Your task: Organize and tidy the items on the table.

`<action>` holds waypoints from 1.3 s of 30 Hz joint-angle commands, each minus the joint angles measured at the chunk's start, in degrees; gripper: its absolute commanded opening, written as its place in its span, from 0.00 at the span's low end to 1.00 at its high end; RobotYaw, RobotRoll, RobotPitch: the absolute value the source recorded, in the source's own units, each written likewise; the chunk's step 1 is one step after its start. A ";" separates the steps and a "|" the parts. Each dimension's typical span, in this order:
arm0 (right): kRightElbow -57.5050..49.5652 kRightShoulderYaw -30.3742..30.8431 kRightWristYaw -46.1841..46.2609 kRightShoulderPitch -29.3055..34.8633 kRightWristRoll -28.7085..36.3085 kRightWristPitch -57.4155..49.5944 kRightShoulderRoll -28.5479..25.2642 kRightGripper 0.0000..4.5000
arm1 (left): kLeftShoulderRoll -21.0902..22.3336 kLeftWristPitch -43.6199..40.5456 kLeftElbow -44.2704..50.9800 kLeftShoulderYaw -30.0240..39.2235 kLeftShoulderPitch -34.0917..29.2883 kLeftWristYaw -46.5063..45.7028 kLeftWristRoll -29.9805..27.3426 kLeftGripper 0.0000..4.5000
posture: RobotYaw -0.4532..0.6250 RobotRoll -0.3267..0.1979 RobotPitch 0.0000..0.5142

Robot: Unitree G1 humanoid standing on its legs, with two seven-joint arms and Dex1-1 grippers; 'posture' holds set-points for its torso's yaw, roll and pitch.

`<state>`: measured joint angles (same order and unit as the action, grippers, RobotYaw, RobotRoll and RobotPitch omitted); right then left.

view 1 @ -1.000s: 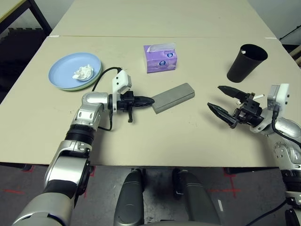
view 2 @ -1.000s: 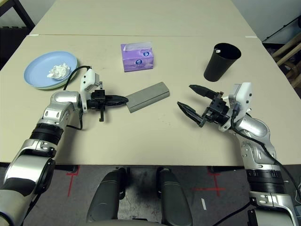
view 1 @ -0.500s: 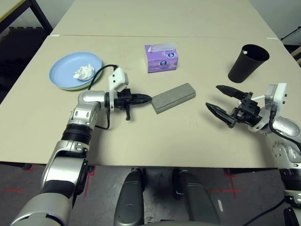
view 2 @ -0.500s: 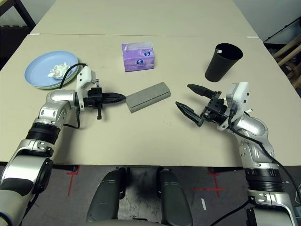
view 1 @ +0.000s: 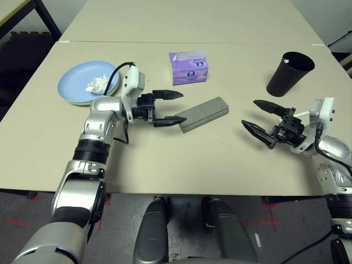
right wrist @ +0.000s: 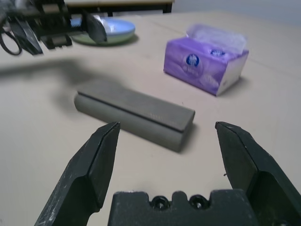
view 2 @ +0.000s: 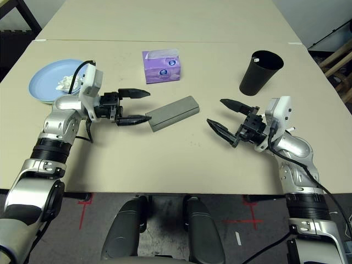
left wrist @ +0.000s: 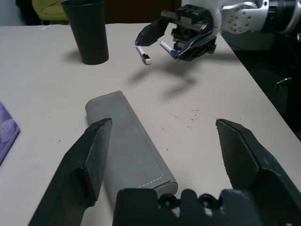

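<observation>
While both pairs of fingers stand spread wide and hold nothing, the left gripper (view 1: 168, 106) hovers above the near end of the one grey glasses case (view 1: 204, 114) at table (view 1: 181, 165) centre, and the right gripper (view 1: 260, 117) hovers at its three o'clock. Two stacked plates, light blue plate (view 1: 77, 82) on pale green plate (view 1: 98, 101), carry one tissue wad (view 1: 97, 83) at ten o'clock, beside one purple tissue box (view 1: 188, 67) and one black cup (view 1: 288, 73). Seen from the right wrist, the case's lid seam (right wrist: 141, 114) shows.

Pale green plate (view 1: 93, 102) — mostly hidden under the light blue plate (view 1: 77, 82) — shows just a rim sliver.
</observation>
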<state>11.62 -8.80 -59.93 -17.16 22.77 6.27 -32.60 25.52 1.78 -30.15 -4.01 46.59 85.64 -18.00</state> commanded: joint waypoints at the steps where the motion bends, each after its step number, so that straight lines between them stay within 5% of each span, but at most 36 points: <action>1: 0.03 0.81 2.21 -0.28 -2.35 -2.69 -1.48 1.00 | -0.94 2.56 -0.57 -1.55 -1.04 1.58 0.72 1.00 | 0.50 0.62 0.40; 12: -6.67 6.86 1.82 -2.46 -12.32 -17.61 -16.43 1.00 | -4.08 3.08 -0.04 -0.70 -0.19 1.62 -1.86 1.00 | 0.48 0.62 0.40; 22: 3.04 19.91 -16.38 -13.43 -25.69 -6.98 -31.04 1.00 | -5.93 2.37 1.35 -0.59 -0.70 0.47 -2.62 1.00 | 0.48 0.62 0.40; 32: 22.44 28.19 -23.23 -27.52 -36.59 14.70 -29.98 1.00 | -7.36 -0.44 4.30 -0.22 -1.68 -2.47 -3.88 1.00 | 0.49 0.62 0.44; 39: 28.47 30.26 -23.84 -31.33 -39.83 21.85 -26.82 1.00 | -6.29 -1.36 5.56 -0.09 -2.78 -4.12 -3.34 1.00 | 0.51 0.62 0.46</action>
<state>38.98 20.89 -83.30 -47.80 -16.28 26.53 -59.66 18.84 0.75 -25.81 -3.74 44.56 81.66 -21.50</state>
